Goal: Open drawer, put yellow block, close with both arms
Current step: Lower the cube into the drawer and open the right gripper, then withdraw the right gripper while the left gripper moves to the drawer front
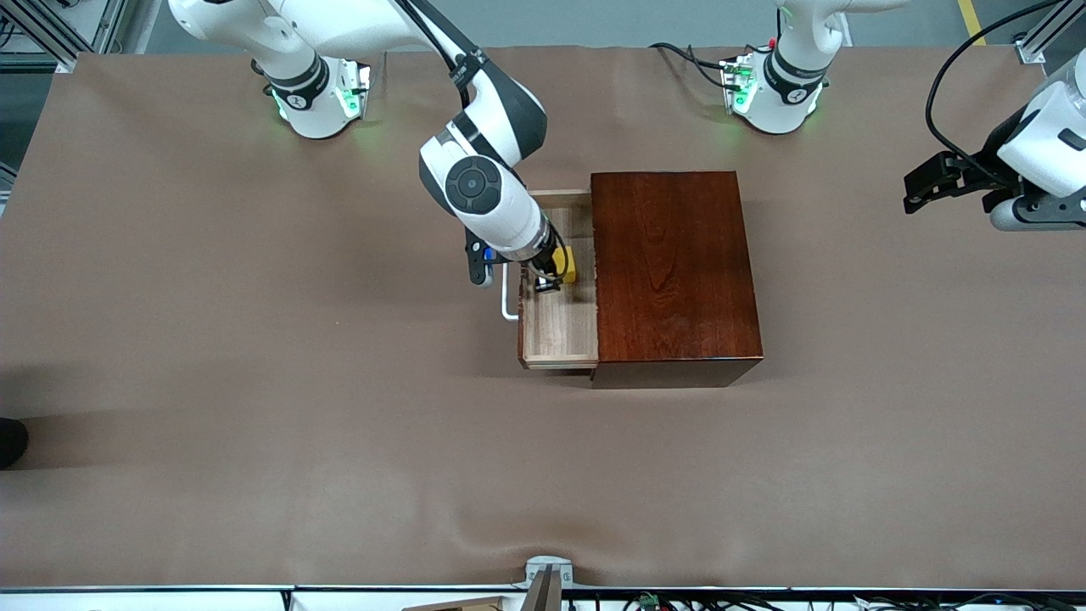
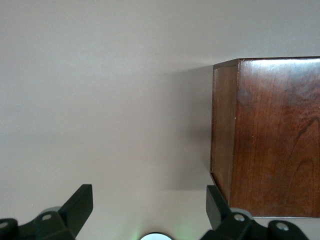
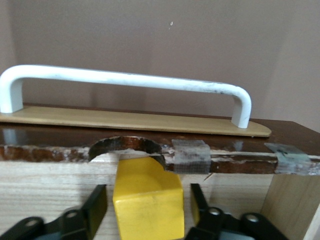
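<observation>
Yellow block (image 3: 147, 200) inside the open drawer (image 1: 560, 331), between the parted jaws of the right gripper (image 3: 145, 212), apparently released rather than squeezed, with small gaps on each side. Drawer pulled out from the box (image 1: 674, 271) toward the right arm's end of the bench (image 1: 254, 382), white handle (image 3: 125, 80) just beside the gripper. Left gripper (image 2: 147, 210) waiting over bare bench beside the box, jaws spread wide, holding nothing. Risks: clipping the handle or the drawer front on withdrawal; dragging the block along if 1 finger catches it; sliding the whole box during a 1-sided closing push.
</observation>
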Motion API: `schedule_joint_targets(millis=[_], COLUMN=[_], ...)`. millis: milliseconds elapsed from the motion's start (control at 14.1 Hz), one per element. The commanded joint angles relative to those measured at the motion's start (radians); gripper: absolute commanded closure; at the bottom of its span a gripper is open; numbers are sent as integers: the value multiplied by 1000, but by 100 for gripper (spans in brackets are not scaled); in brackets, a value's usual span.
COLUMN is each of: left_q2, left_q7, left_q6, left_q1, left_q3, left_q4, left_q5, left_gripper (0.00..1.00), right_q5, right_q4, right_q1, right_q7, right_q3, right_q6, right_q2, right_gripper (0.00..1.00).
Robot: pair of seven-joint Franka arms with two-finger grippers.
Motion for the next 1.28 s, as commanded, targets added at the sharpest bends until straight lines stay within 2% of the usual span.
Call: schedule_joint_targets(millis=[0,142,426,709,922,1135,1206], left_q2=[-4,-4,4,34,111,278,312], left_q7=[13,10,-7,-90,-265,-529,-617], left_q6=[1,1,1,1,4,22,65], left_q1=[14,11,-22,-82,-151,-277,-321], left_q3=[-11,-11,-18,-55,-101,-120,-118], left_q4=[8,10,26,66,114,299,319], left_q5=[-11,-9,-15,-26,-77,-81,-81], left_gripper=[0,0,0,0,0,0,0], right_q5=[6,0,-14,-20,-27,-39,-62], right_q4=[10,50,206,314,337,401,405], right_q1=[9,0,-75,-172,-242,-313,-327], right_q7=[26,28,14,-103,-187,-456,-530], right_q3=[-13,-15,-17,-15,-17,-20,-23], right_q6=[-8,-38,-300,-443,-473,-610,-646], right_q2=[2,-1,-1,-5,-33,-48,-59], right_gripper=[0,0,0,0,0,0,0])
